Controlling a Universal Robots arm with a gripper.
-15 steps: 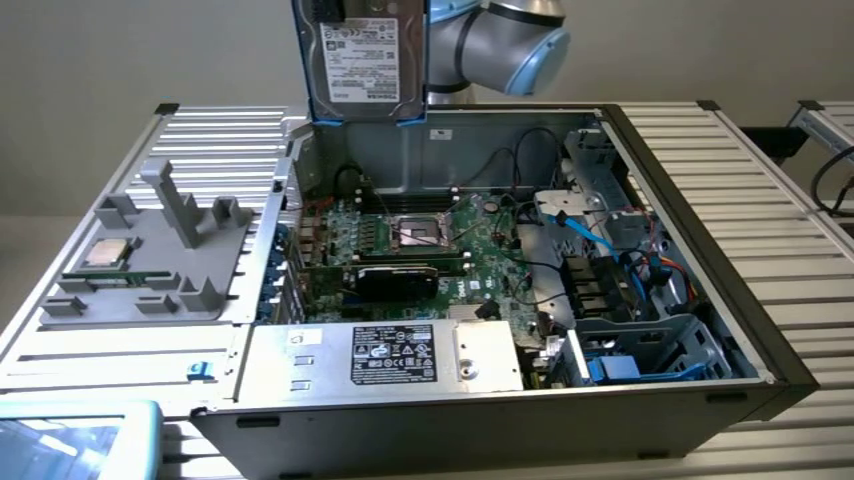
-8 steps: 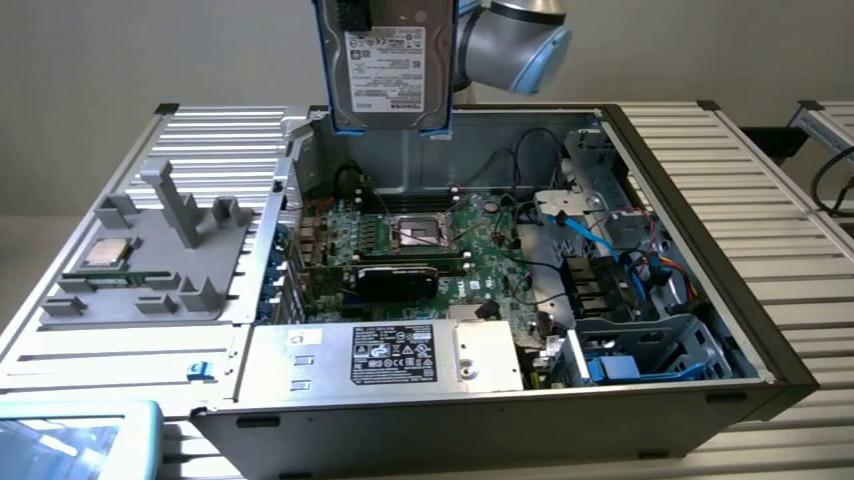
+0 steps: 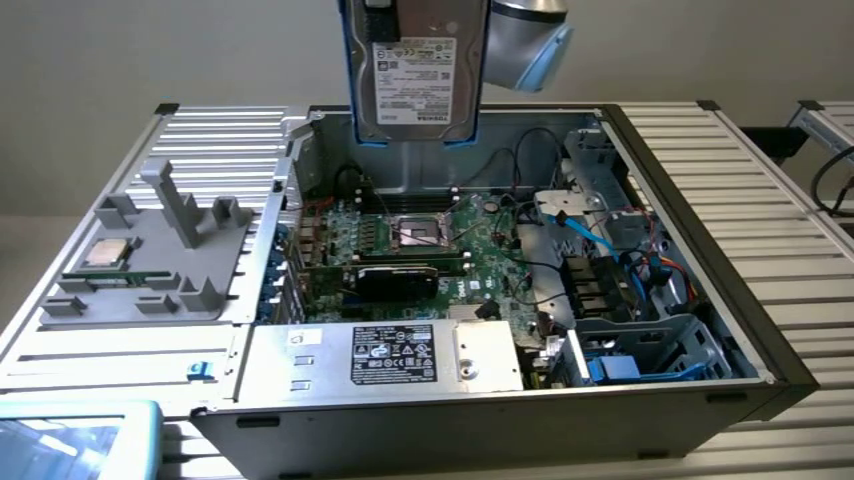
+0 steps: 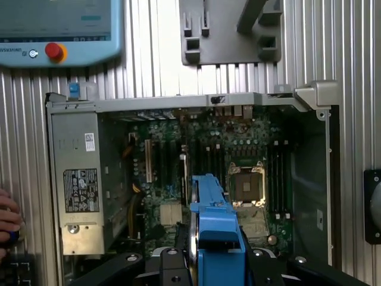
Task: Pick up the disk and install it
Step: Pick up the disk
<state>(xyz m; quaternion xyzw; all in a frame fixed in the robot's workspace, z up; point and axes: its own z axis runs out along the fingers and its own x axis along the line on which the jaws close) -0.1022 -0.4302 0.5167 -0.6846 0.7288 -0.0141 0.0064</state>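
Note:
The disk (image 3: 416,80), a silver-grey drive with a white label in a blue carrier, hangs upright high above the back of the open computer case (image 3: 674,140). In the wrist view its blue carrier edge (image 4: 211,220) sticks out between the black fingers of my gripper (image 4: 211,262), which is shut on it. Below the disk lies the green motherboard with its CPU socket (image 4: 247,186). The arm's silver and blue wrist (image 3: 531,40) shows just beside the disk.
A silver power supply box (image 3: 387,355) fills the case's front. A drive cage with blue parts (image 3: 641,350) sits at the exterior view's right front. A grey fixture (image 3: 160,250) holds a small chip. A teach pendant (image 4: 59,30) and a person's hand (image 4: 7,217) are nearby.

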